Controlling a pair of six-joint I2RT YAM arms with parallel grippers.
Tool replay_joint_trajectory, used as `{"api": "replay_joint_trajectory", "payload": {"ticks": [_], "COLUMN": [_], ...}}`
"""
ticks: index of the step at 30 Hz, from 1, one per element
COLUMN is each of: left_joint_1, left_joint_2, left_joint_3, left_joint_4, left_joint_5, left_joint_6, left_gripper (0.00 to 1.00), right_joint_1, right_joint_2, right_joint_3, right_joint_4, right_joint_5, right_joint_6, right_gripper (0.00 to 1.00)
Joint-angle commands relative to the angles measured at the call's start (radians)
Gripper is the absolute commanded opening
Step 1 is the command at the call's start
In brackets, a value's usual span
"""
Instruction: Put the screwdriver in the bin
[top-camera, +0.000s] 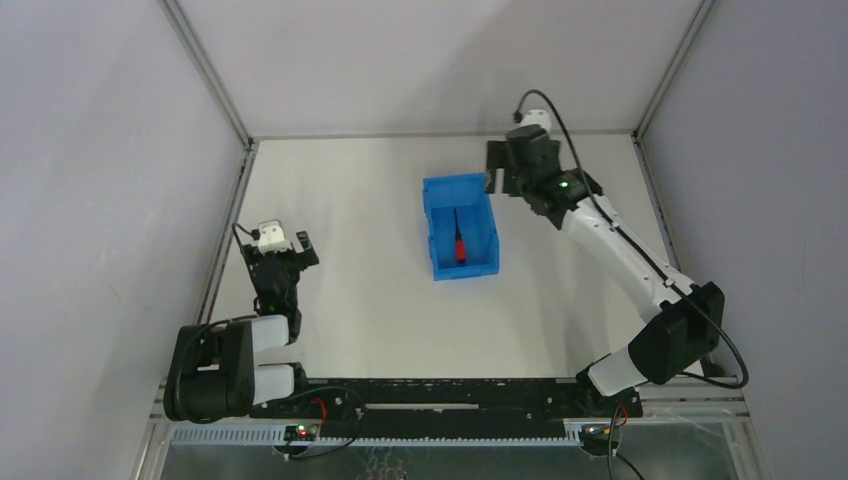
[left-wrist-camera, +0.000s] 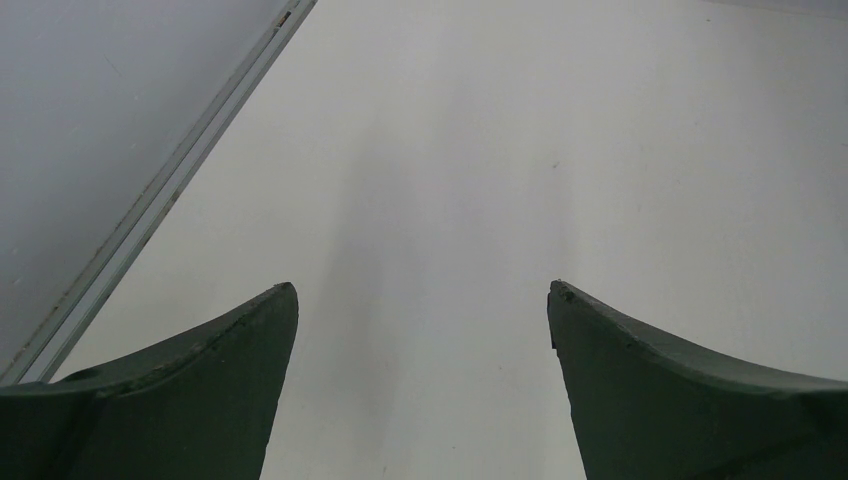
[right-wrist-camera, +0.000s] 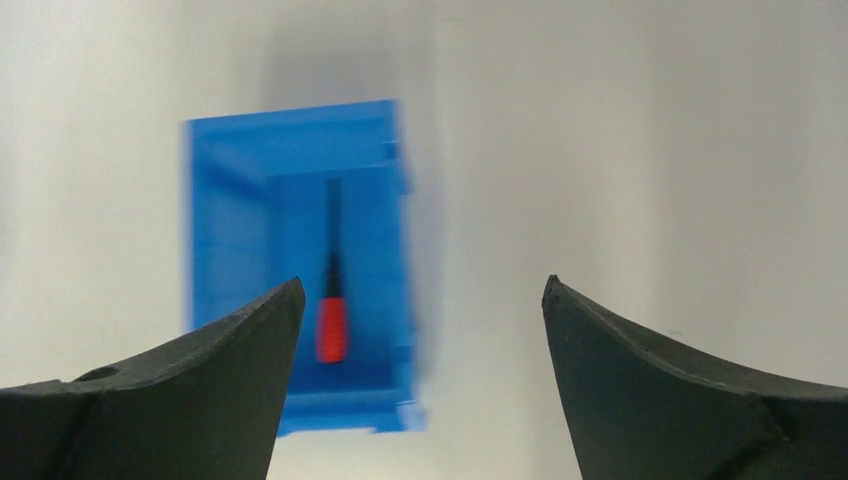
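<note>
The blue bin stands in the middle of the table. The screwdriver lies inside it, red handle toward the near end, black shaft pointing away. In the right wrist view the bin and the screwdriver look blurred, left of centre. My right gripper is open and empty, raised just beyond the bin's far right corner; in its wrist view nothing is between the fingers. My left gripper is open and empty at the table's left, far from the bin; its wrist view shows bare table, with the frame rail and grey wall at left.
A metal frame rail runs along the table's left edge close to the left gripper. Grey walls enclose the table on the left, back and right. The arm bases and a black rail line the near edge.
</note>
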Motion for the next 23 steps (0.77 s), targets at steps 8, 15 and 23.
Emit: {"api": "replay_joint_trajectory", "payload": {"ticks": [8, 15, 23], "left_joint_1": [-0.004, -0.004, -0.004], "left_joint_2": [-0.009, -0.009, -0.010], "left_joint_3": [0.039, 0.040, 0.039], "left_joint_4": [0.065, 0.065, 0.065], "left_joint_5": [-0.003, -0.003, -0.003], "left_joint_6": [0.007, 0.007, 0.007], "left_gripper": [1.00, 1.00, 1.00], "right_joint_1": [-0.400, -0.437, -0.462], "right_joint_2": [-0.098, -0.128, -0.178], "right_joint_3": [-0.110, -0.159, -0.220], "right_joint_4": [-0.002, 0.043, 0.107], "right_joint_5": [-0.132, -0.062, -0.152], "right_joint_6": [-0.146, -0.184, -0.162], "right_gripper": [1.00, 1.00, 1.00]}}
